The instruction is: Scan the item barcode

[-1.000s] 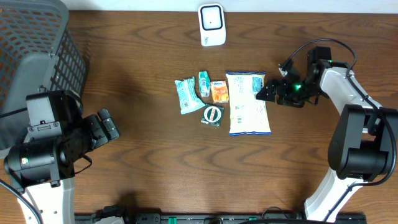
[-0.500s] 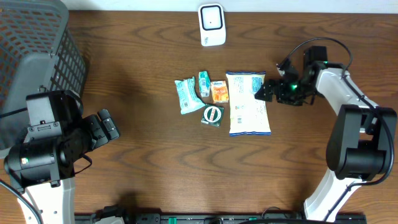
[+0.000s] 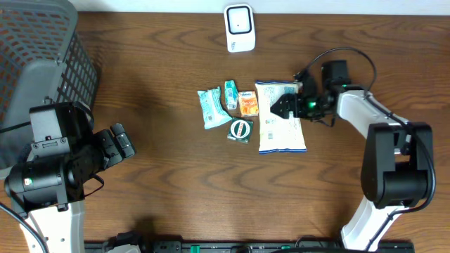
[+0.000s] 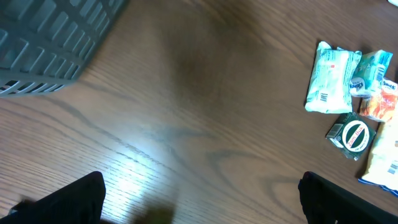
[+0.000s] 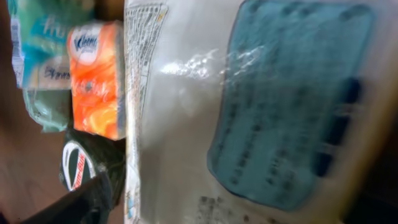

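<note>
Open tabletop (image 3: 155,183) lies between basket (image 3: 42,49) and packets (image 3: 209,107).

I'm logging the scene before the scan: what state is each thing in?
white snack bag: lying flat, printed side up.
orange tissue pack: lying flat, untouched.
teal packet: lying flat, untouched.
barcode scanner: nothing presented to it.
left gripper: open, empty.
right gripper: open, low over the white snack bag.

We see a white bag (image 5: 186,124) filling most of the frame, close and blurred, with a large teal panel (image 5: 292,106) on its right half and fine print along its left edge. Just beside that edge lies an orange packet (image 5: 96,81). A teal-and-white packet (image 5: 37,37) sits above it and a dark packet (image 5: 78,165) with a round logo below. 1 dark finger (image 5: 74,208) shows at the bottom left. Brown table (image 5: 12,155) edges the far left.
</note>
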Action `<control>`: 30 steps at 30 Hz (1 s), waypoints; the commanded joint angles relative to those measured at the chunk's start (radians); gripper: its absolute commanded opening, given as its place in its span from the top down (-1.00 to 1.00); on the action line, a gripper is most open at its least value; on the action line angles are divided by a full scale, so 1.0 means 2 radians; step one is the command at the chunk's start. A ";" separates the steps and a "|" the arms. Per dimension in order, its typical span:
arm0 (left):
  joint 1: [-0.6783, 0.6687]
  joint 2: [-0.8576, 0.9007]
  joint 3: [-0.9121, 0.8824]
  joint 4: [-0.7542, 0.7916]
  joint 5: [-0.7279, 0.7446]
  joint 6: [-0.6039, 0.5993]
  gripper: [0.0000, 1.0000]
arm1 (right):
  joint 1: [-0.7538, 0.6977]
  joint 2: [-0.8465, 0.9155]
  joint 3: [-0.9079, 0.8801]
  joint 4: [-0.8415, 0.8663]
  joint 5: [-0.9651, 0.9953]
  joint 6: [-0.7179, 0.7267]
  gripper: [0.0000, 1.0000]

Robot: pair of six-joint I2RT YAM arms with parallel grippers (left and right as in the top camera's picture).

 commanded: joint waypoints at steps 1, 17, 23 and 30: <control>0.003 0.000 -0.001 0.000 -0.008 -0.005 -0.95 | 0.021 0.023 -0.026 -0.011 0.020 0.021 -0.45; 0.003 0.000 -0.001 0.000 -0.008 -0.005 -0.95 | 0.003 -0.026 0.077 -0.123 0.019 -0.011 0.98; 0.003 0.000 -0.001 0.000 -0.008 -0.005 -0.95 | 0.004 -0.082 0.101 -0.114 -0.048 -0.020 0.98; 0.003 0.000 -0.001 0.000 -0.008 -0.005 -0.95 | 0.004 -0.130 0.101 -0.087 -0.173 -0.019 0.99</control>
